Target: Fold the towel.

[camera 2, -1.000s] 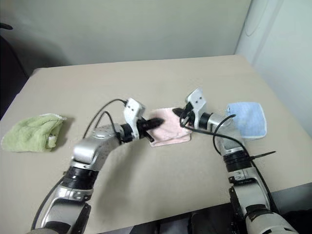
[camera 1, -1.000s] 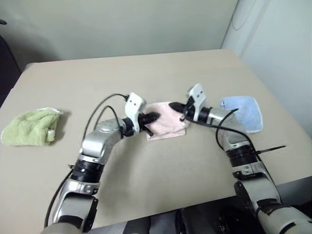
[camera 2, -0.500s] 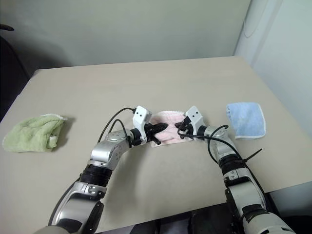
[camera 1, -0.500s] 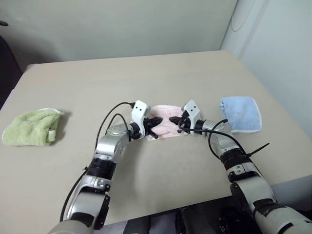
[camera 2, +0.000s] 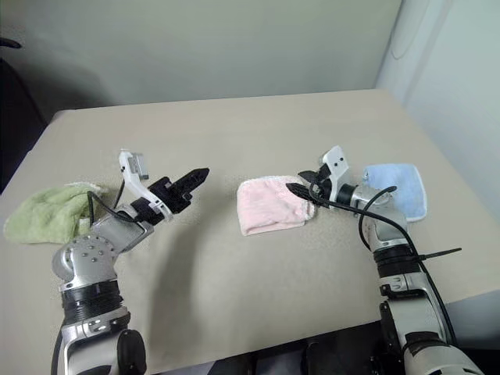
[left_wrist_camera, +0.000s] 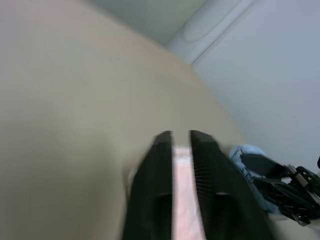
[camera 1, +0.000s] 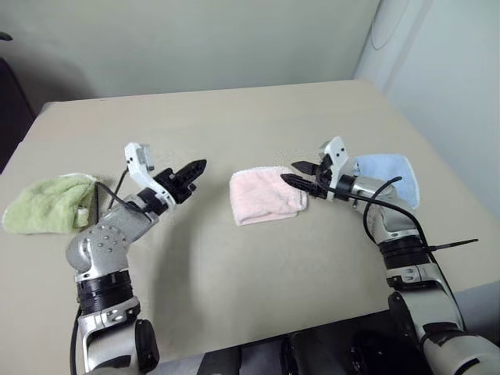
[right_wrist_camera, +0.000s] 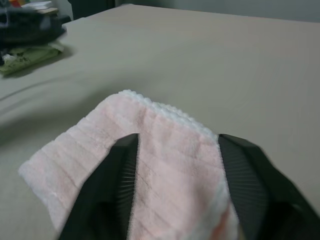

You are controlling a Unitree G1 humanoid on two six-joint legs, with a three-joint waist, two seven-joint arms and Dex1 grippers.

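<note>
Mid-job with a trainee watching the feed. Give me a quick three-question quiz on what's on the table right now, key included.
1. True or false: the right pincer grips the towel.
2. Which cloth lies nearest the left pincer? A) green cloth B) blue cloth C) towel
3. Fill in: the towel lies folded on the ____.

Key: 1. False, its fingers stand open at the towel's edge. 2. C. 3. table.

bench [camera 1: 258, 117]: beige, plain top
back wall [camera 1: 195, 39]: pale grey-green
right wall [camera 1: 453, 70]: white
far left [camera 1: 12, 101]: dark shape beside bench
</note>
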